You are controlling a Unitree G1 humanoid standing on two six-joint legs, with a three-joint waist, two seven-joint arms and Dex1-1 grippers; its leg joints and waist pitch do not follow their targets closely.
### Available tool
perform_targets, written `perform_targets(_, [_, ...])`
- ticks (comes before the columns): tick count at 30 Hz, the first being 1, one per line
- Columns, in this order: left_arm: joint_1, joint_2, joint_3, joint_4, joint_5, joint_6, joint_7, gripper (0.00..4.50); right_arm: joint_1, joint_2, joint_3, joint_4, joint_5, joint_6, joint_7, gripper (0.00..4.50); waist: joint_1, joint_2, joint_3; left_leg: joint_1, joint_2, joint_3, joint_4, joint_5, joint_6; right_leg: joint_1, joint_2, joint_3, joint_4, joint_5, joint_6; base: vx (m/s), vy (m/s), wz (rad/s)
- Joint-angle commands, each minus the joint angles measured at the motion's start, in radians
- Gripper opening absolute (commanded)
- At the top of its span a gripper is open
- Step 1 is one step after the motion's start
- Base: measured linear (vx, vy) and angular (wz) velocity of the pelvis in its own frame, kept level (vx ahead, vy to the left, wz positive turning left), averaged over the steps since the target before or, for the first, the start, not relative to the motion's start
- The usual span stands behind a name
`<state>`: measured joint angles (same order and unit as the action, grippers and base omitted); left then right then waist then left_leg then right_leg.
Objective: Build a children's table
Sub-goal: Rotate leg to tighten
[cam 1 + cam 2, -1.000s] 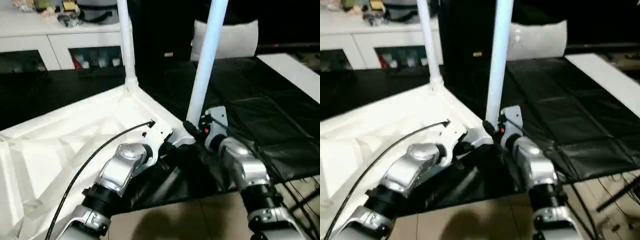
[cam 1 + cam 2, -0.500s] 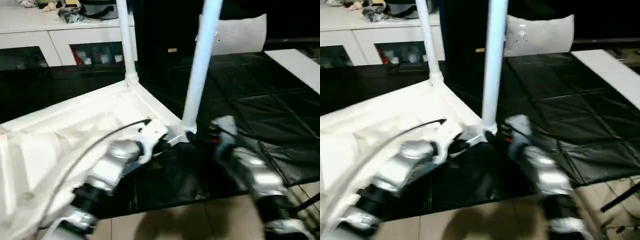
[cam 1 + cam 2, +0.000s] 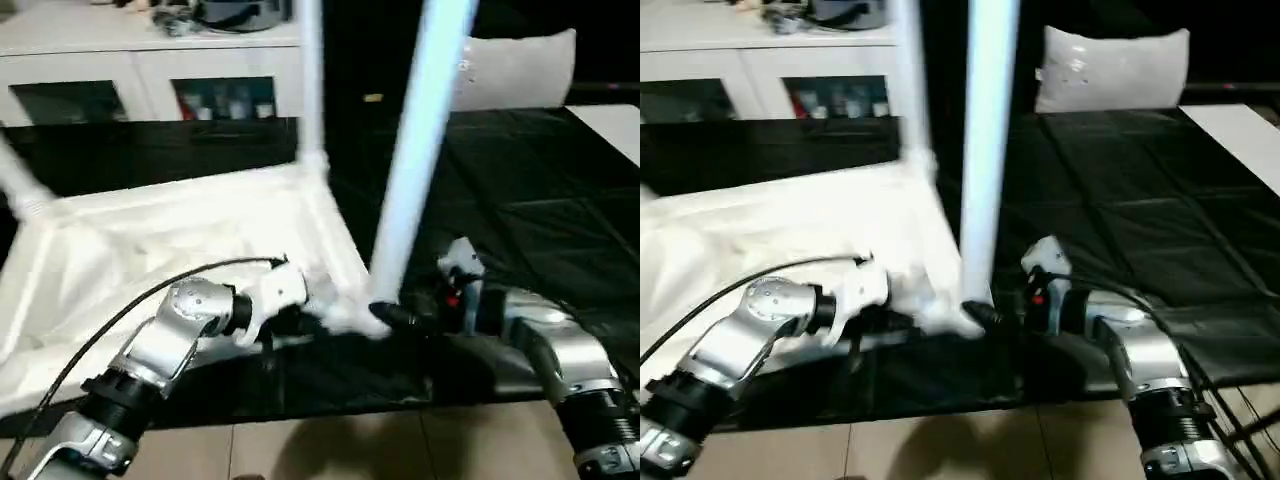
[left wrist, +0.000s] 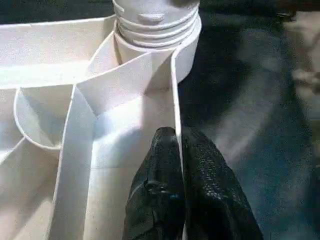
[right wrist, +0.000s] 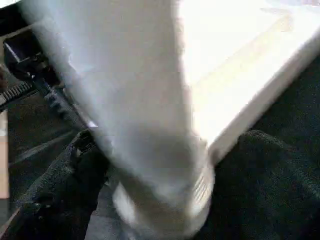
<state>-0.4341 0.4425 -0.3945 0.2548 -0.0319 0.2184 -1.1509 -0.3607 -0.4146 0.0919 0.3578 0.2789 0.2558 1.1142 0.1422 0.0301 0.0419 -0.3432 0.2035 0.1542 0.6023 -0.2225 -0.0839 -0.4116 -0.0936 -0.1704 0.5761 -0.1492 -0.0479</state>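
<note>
The white table top [image 3: 180, 230] lies upside down on a black mat, ribbed underside up. A long white leg [image 3: 415, 170] stands in the near corner socket [image 4: 155, 20]. Another leg [image 3: 310, 80] rises from the far corner, and a third leg [image 3: 20, 185] leans at the left edge. My left gripper [image 4: 178, 137] is shut on the thin rim wall [image 4: 176, 90] just beside the near socket; it also shows from above as the left gripper [image 3: 305, 300]. My right gripper [image 3: 390, 318] is shut around the base of the near leg [image 5: 140, 100], one black finger [image 5: 60, 190] on each side.
A white cabinet [image 3: 150, 60] with glass-fronted shelves runs along the back. A white pillow [image 3: 515, 65] sits at the back right on the black mat [image 3: 520, 200]. A white board [image 3: 615, 120] lies at the far right. Tiled floor [image 3: 330, 450] shows in front.
The whole view has shifted. The table top has swung, bringing a third leg into view at the left. My right forearm now reaches the near leg from the right side.
</note>
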Motion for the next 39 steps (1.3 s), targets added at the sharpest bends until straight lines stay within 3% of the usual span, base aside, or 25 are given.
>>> perform_targets(1, [0.000, 0.011, -0.057, -0.027, 0.002, -0.005, -0.073, 0.00, -0.023, 0.001, 0.013, -0.009, 0.013, 0.008, 0.025, 4.30, -0.004, -0.014, -0.058, -0.001, 0.033, 0.004, -0.073, -0.137, 0.067, 0.062, -0.071, 0.068, -0.084, -0.431, -0.052, 0.000, 0.000, 0.00])
perform_targets(11, [-0.014, 0.026, -0.057, 0.001, 0.012, -0.036, -0.098, 0.00, -0.015, 0.000, 0.046, -0.021, 0.033, 0.055, 0.090, 3.50, -0.003, -0.026, -0.058, -0.001, 0.027, 0.003, -0.075, -0.139, 0.053, 0.067, -0.071, 0.065, -0.091, -0.471, -0.017, 0.000, 0.000, 0.00])
perform_targets(17, [-0.001, 0.026, -0.053, -0.001, 0.012, -0.038, -0.092, 0.00, -0.004, -0.012, 0.057, -0.029, 0.034, 0.067, 0.121, 2.91, -0.002, -0.024, -0.059, 0.000, 0.026, 0.003, -0.075, -0.134, 0.050, 0.067, -0.070, 0.064, -0.091, -0.473, -0.012, 0.000, 0.000, 0.00])
perform_targets(21, [0.002, 0.020, -0.049, 0.000, 0.010, -0.035, -0.082, 0.00, 0.003, -0.012, 0.058, -0.037, 0.037, 0.075, 0.121, 2.75, -0.001, -0.025, -0.059, 0.000, 0.025, 0.003, -0.074, -0.136, 0.048, 0.067, -0.070, 0.063, -0.092, -0.481, -0.007, 0.000, 0.000, 0.00])
perform_targets(24, [0.017, 0.002, -0.035, -0.013, 0.006, 0.005, -0.037, 0.00, 0.031, 0.021, 0.045, -0.074, 0.065, 0.114, 0.079, 2.65, -0.001, -0.023, -0.058, 0.001, 0.026, 0.002, -0.075, -0.144, 0.044, 0.066, -0.070, 0.062, -0.095, -0.486, -0.005, 0.000, 0.000, 0.00])
perform_targets(26, [0.027, -0.021, -0.015, -0.026, 0.003, 0.059, 0.020, 0.00, 0.043, 0.058, 0.045, -0.078, 0.039, 0.109, -0.004, 2.63, -0.002, -0.023, -0.056, 0.002, 0.025, 0.003, -0.076, -0.151, 0.038, 0.065, -0.070, 0.061, -0.097, -0.502, 0.000, 0.000, 0.000, 0.00])
perform_targets(29, [0.028, -0.065, 0.020, -0.026, 0.001, 0.105, 0.112, 0.00, 0.030, 0.110, 0.024, -0.043, -0.003, 0.097, -0.144, 2.62, -0.010, -0.024, -0.052, 0.005, 0.019, 0.003, -0.074, -0.177, 0.025, 0.062, -0.069, 0.051, -0.110, -0.562, 0.024, 0.000, 0.000, 0.00])
perform_targets(31, [0.026, -0.091, 0.041, -0.027, 0.000, 0.136, 0.162, 0.00, 0.017, 0.139, 0.004, -0.023, -0.010, 0.113, -0.216, 2.60, -0.020, -0.023, -0.049, 0.010, 0.012, 0.003, -0.069, -0.208, 0.017, 0.058, -0.067, 0.036, -0.124, -0.616, 0.054, 0.000, 0.000, 0.00])
perform_targets(33, [0.021, -0.134, 0.075, -0.028, 0.000, 0.187, 0.246, 0.00, -0.001, 0.177, -0.014, -0.003, -0.026, 0.124, -0.310, 2.57, -0.044, -0.018, -0.049, 0.009, 0.016, -0.003, -0.070, -0.247, 0.015, 0.064, -0.065, 0.021, -0.136, -0.619, 0.075, 0.000, 0.000, 0.00])
perform_targets(35, [0.005, -0.222, 0.149, -0.024, 0.007, 0.279, 0.420, 0.00, -0.040, 0.248, -0.055, 0.054, -0.065, 0.141, -0.506, 2.56, -0.061, -0.010, -0.050, 0.005, 0.028, -0.011, -0.077, -0.264, 0.005, 0.071, -0.067, 0.018, -0.131, -0.572, 0.064, 0.000, 0.000, 0.00])
perform_targets(36, [-0.004, -0.256, 0.176, -0.019, 0.013, 0.303, 0.492, 0.00, -0.057, 0.276, -0.073, 0.080, -0.080, 0.147, -0.593, 2.56, -0.075, -0.014, -0.049, 0.006, 0.027, -0.016, -0.078, -0.290, 0.006, 0.075, -0.066, 0.013, -0.135, -0.569, 0.068, 0.000, 0.000, 0.00])
perform_targets(38, [-0.022, -0.311, 0.214, -0.004, 0.026, 0.318, 0.600, 0.00, -0.078, 0.312, -0.091, 0.119, -0.101, 0.138, -0.691, 2.56, -0.094, -0.011, -0.052, 0.005, 0.027, -0.015, -0.080, -0.293, 0.016, 0.077, -0.070, 0.018, -0.135, -0.540, 0.051, 0.000, 0.000, 0.00])
perform_targets(39, [-0.032, -0.341, 0.223, 0.005, 0.030, 0.321, 0.642, 0.00, -0.083, 0.328, -0.095, 0.139, -0.107, 0.122, -0.712, 2.56, -0.101, -0.014, -0.051, 0.009, 0.023, -0.014, -0.079, -0.286, 0.022, 0.073, -0.071, 0.021, -0.137, -0.533, 0.041, 0.000, 0.000, 0.00])
